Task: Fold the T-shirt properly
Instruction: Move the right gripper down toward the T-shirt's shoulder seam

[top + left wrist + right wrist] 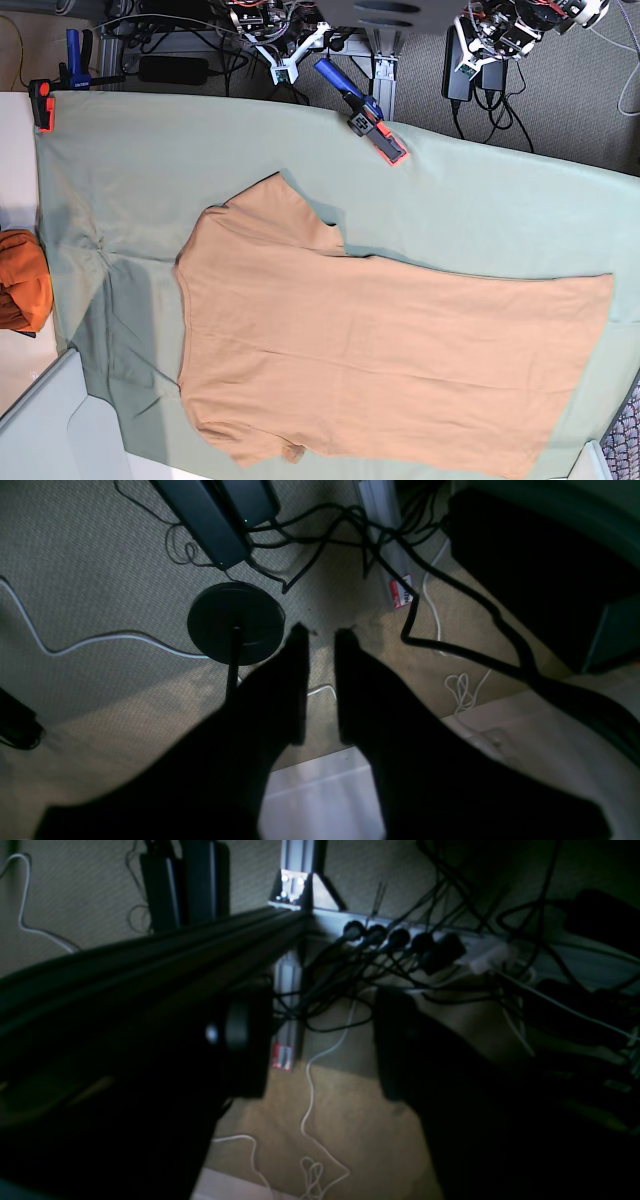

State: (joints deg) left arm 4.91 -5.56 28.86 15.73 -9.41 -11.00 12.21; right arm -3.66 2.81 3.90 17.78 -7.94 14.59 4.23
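The T-shirt (380,350), light tan, lies spread flat on the sage-green cloth (150,170) in the base view. Its collar end is to the left and its hem to the right. No gripper touches it. My left gripper (320,635) hangs off the table over the carpet, its dark fingers (297,645) a narrow gap apart and empty. My right gripper (320,1030) is also off the table, fingers (400,1040) wide apart and empty, pointing at the cables. Only the arms' gripper ends show in the base view, at its top edge.
A vivid orange bunched cloth (20,280) lies at the left edge. Clamps (43,103) (365,120) pin the green cloth at the back. A round black stand base (235,622), a power strip (400,940) and many cables lie on the floor.
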